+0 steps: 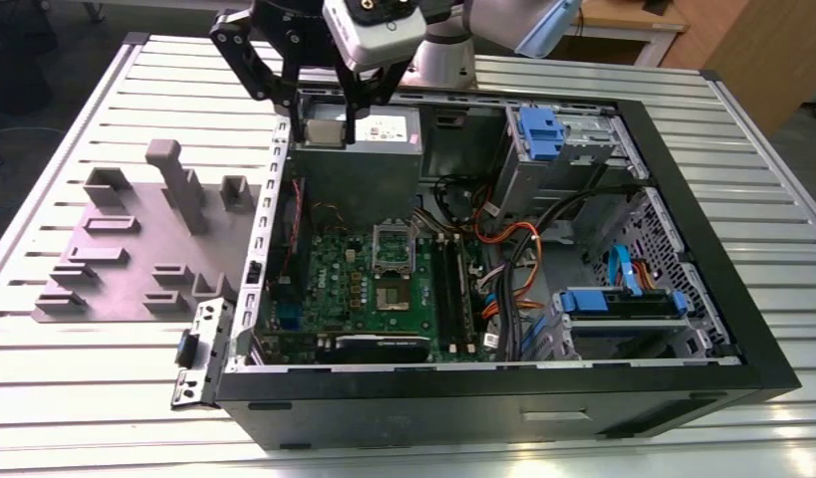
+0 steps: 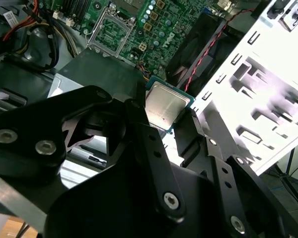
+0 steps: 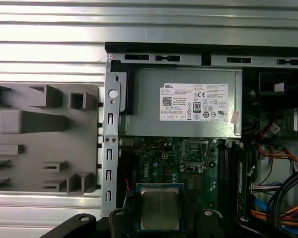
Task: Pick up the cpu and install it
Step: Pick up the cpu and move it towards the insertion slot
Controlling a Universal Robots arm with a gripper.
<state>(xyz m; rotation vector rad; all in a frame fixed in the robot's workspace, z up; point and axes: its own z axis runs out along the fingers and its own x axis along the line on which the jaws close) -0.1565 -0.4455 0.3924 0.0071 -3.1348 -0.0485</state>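
Grey holder tray (image 1: 129, 249) sits at the exterior view's left. Beside it, my fingers (image 2: 139, 124) clamp the cpu (image 1: 324, 132) above the case's power supply (image 1: 368, 164). Pickup looks done; seating calls for squaring it over the socket (image 1: 393, 242), further right.

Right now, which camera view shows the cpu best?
The first wrist view: the cpu faces it squarely. The second wrist view shows it tilted, one edge hidden; the exterior view shows it far off, over the computer case.
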